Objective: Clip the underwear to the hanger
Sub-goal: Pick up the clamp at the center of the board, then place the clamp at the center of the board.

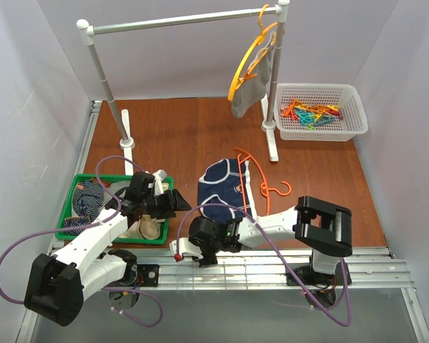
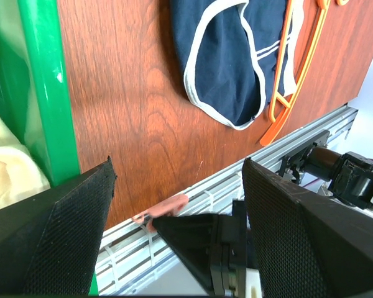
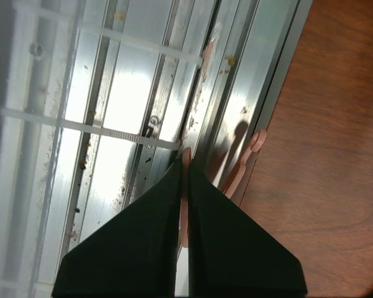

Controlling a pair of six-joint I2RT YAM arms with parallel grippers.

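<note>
- Right claw (image 3: 185, 155) is clenched, its two black fingers pressed nearly flat together on a thin pink clip (image 2: 171, 203). Only a sliver of pink shows between them.
- Directly under the claw lie the grooved aluminium rails (image 3: 130, 93) at the near edge of the table. The clip sits low against them, just at the lip of the wooden table top (image 2: 143, 93).
- My judgement is that the step in hand is getting this clip off the rail. The hold looks narrow, so a slow, straight lift should suit better than a drag, which could snag the clip in a groove or on a white cable tie.
- Before carrying it off, check that the clip hangs firm and which end is pinched. I cannot tell from these views whether the fingers hold its handle or its mouth.
- Beyond the claw, farther onto the table, the underwear (image 1: 225, 187) lies flat, with white piping round its openings.
- The hanger (image 1: 261, 182) lies along the right side of the underwear, overlapping its edge, with the hook pointing away.
- The clip has to bite both the fabric and the hanger bar, so the overlapped edge looks like the place to aim.
- Left claw (image 2: 177, 162) hangs released beside the green tray (image 2: 46, 93), close to the right claw and holding nothing. It could steady the hanger.
</note>
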